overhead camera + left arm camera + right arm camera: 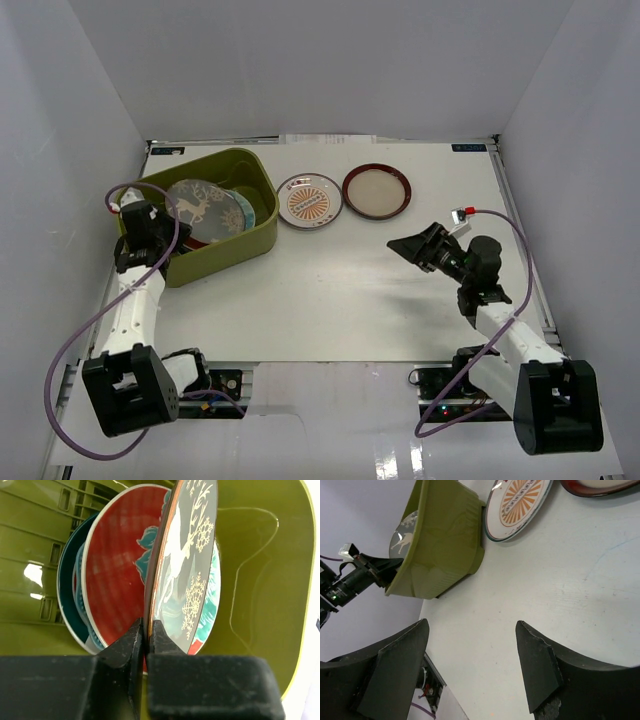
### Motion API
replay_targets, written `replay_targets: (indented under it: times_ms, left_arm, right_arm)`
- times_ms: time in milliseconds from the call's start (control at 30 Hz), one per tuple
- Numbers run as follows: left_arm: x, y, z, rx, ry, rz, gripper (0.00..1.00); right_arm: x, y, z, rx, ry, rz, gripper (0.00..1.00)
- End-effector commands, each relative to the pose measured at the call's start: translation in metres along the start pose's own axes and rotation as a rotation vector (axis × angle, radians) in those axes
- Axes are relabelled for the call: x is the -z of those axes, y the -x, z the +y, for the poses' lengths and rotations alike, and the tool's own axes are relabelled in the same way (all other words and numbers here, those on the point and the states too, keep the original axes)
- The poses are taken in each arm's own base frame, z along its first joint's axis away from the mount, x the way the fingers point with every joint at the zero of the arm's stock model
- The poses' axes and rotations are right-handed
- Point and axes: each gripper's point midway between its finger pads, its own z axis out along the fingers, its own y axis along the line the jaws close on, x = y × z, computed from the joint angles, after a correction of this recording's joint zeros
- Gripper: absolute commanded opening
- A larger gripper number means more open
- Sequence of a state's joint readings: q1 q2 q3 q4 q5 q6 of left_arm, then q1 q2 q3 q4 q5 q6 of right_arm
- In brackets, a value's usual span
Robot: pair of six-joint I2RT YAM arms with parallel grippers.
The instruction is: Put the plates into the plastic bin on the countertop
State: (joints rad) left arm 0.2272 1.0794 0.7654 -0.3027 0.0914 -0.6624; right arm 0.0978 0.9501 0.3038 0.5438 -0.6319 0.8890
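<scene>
The olive-green plastic bin (pixel 215 255) stands at the back left of the white countertop (pixel 330 300). My left gripper (pixel 146 630) is shut on the rim of the grey deer plate (pixel 192 555), held on edge inside the bin (pixel 265 580). Behind it lean a red floral plate (pixel 117 575) and a teal plate (pixel 67 580). The deer plate (pixel 205 210) tilts over the others in the top view. The orange sunburst plate (pixel 309 200) and the red-rimmed cream plate (pixel 376 191) lie flat on the counter right of the bin. My right gripper (pixel 405 246) is open and empty over the counter.
White walls enclose the countertop on three sides. In the right wrist view the bin (pixel 445 545), the sunburst plate (pixel 520 505) and the red-rimmed plate (pixel 600 486) lie ahead of the open fingers (pixel 540 665). Cables loop by both arm bases.
</scene>
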Motion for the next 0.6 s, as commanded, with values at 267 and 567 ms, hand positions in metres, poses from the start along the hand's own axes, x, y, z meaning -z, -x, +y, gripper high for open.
replay_targets:
  times_ms: [267, 567]
  left_arm:
    - [-0.001, 0.012, 0.009, -0.071, 0.060, -0.042, 0.98]
    - [0.041, 0.043, 0.017, -0.160, 0.216, -0.291, 0.98]
  right_arm:
    - [-0.044, 0.041, -0.089, 0.057, -0.317, -0.179, 0.75]
    - [-0.095, 0.077, -0.147, -0.014, -0.463, -0.229, 0.74]
